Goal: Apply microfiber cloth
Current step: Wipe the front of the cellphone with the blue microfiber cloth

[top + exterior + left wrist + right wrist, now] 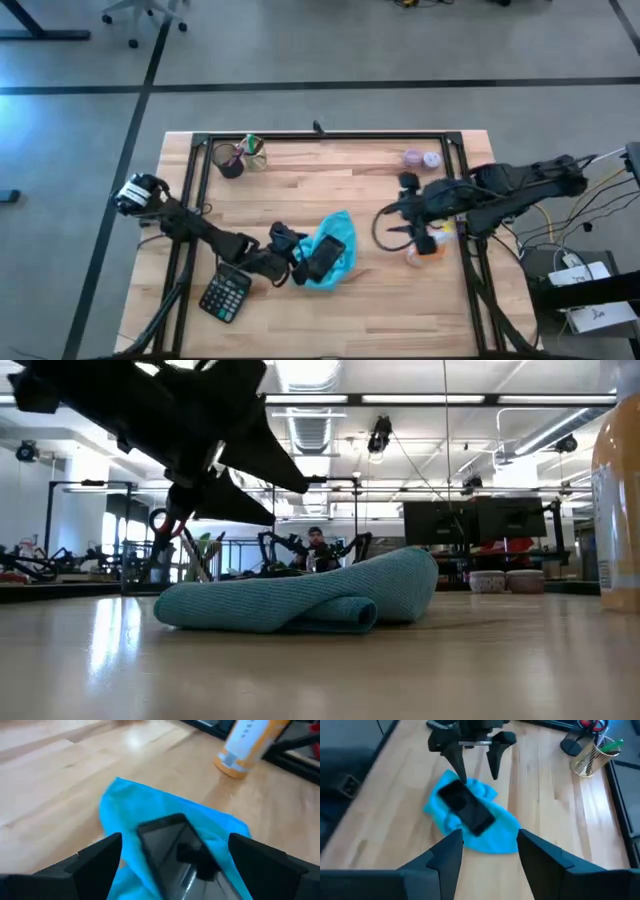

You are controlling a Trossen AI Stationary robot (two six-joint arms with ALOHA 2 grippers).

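Note:
The turquoise microfiber cloth (342,238) lies crumpled on the wooden table (330,180), near its middle front. A black phone (326,256) lies on top of the cloth (502,836), screen up. My left gripper (175,838) hovers open just left of the cloth, and its fingers stand to either side of the phone (185,855). In the low view it hangs above the cloth (300,600). My right gripper (490,837) is open and empty, right of the cloth and pointing at it.
An orange bottle (428,243) with a white top stands by my right arm. A calculator (225,295) lies at the front left. A cup of pens (232,158) stands at the far left, and small round items (420,158) sit at the far right.

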